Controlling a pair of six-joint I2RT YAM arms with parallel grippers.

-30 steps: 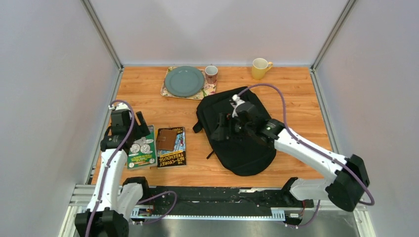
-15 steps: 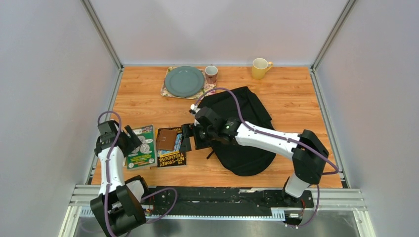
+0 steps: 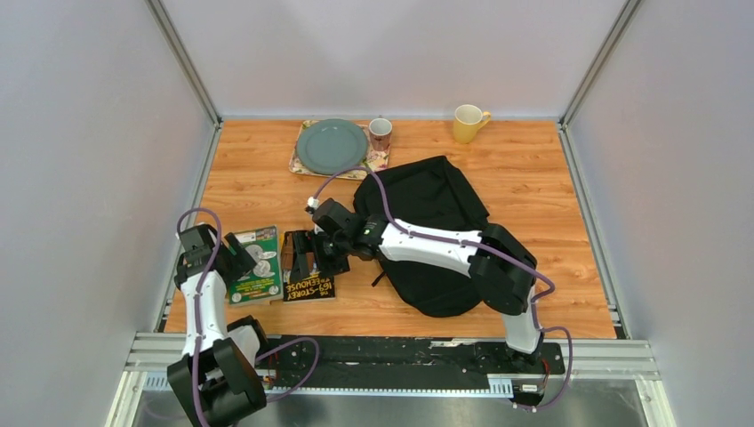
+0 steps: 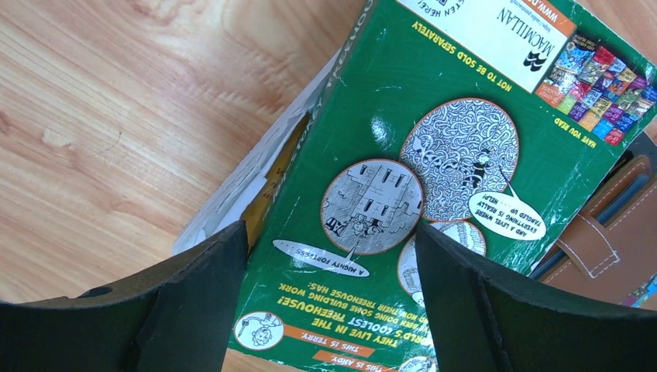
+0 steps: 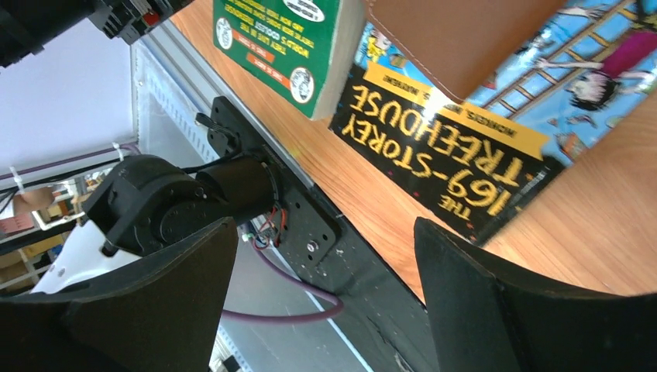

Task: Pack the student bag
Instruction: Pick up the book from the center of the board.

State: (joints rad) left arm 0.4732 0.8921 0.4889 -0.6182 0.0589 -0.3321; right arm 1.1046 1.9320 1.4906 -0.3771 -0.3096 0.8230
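The student bag (image 3: 436, 191), a large black backpack, lies flat right of centre with my right arm stretched across it. My right gripper (image 3: 305, 261) hangs open over a brown wallet (image 5: 465, 39) and the black-and-yellow Treehouse book (image 5: 465, 155) beneath it; nothing sits between its fingers (image 5: 496, 310). A green paperback (image 3: 260, 271) lies just left of that book. My left gripper (image 3: 238, 256) is open and low over the green paperback's (image 4: 434, 155) left part, a finger on each side, and grips nothing. The wallet (image 4: 612, 232) shows at that view's right edge.
A teal plate (image 3: 331, 147) on a floral mat, a small patterned mug (image 3: 381, 133) and a yellow mug (image 3: 469, 123) stand along the back of the wooden table (image 3: 533, 196). Grey walls close both sides. The black base rail (image 3: 400, 356) runs along the near edge.
My right arm has swung left from above the bag to over the wallet and books. The left gripper has drawn slightly nearer along the green book's left side.
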